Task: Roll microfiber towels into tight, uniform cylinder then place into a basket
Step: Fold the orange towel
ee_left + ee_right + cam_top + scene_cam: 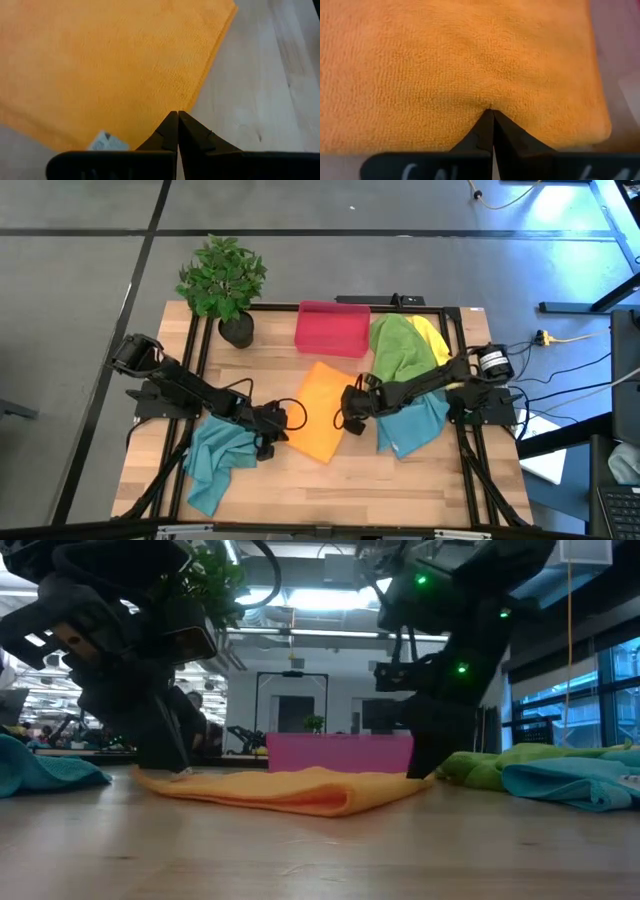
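The orange towel lies folded flat on the table, just in front of the basket, and both arms are down at it. The left gripper sits at the towel's edge on the side away from the green towel, fingers pinched together; from its wrist camera the tips rest just at the cloth's edge, and I can't say any fabric is caught between them. The right gripper is at the opposite edge, also clenched, its tips pressed into the pile so the cloth dimples around them.

To my eye this is the start of the rolling: the towel is flat, no cylinder yet. The next move seems to call for both grippers working one edge evenly over itself, keeping the roll tight and straight; uneven pull would probably skew it.

The basket looks empty as far as I can see from above. The green and yellow towel lie heaped right beside the basket, one teal towel in front of them, and another teal towel farther from the basket, under the left arm.
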Robot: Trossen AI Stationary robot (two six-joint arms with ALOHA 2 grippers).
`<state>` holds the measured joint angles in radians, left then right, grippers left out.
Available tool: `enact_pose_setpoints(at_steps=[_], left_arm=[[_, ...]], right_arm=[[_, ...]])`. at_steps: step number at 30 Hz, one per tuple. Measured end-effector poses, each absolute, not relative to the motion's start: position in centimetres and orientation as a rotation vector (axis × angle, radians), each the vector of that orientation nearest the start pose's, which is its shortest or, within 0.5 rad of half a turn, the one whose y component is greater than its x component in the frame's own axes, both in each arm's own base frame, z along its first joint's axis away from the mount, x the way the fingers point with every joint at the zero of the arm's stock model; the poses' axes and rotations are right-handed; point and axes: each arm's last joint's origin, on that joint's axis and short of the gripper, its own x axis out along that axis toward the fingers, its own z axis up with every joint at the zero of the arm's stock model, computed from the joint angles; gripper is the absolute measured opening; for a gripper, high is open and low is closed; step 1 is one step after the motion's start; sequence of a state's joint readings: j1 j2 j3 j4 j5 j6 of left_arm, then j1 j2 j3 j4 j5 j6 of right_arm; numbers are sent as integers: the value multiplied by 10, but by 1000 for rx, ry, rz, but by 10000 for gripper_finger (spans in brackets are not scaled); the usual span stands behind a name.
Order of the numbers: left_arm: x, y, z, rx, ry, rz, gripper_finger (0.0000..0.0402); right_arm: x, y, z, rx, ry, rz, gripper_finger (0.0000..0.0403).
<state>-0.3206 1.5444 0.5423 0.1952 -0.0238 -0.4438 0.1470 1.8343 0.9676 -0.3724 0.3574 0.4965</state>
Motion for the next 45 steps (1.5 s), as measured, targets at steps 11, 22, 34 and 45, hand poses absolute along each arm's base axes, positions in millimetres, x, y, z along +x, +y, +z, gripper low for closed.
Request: enact_pose_setpoints(at_steps=[11, 22, 34, 45], left_arm=[[267, -79, 141, -203, 717, -73, 5], [270, -76, 144, -136, 691, -25, 7], [270, -76, 144, -129, 681, -9, 7], [271, -75, 145, -129, 668, 7, 7]], right_arm=[[339, 3, 124, 102, 1000, -429, 6], [335, 9, 129, 150, 1029, -389, 6], [331, 63, 159, 53, 908, -168, 6], [329, 143, 170, 64, 708, 314, 17]])
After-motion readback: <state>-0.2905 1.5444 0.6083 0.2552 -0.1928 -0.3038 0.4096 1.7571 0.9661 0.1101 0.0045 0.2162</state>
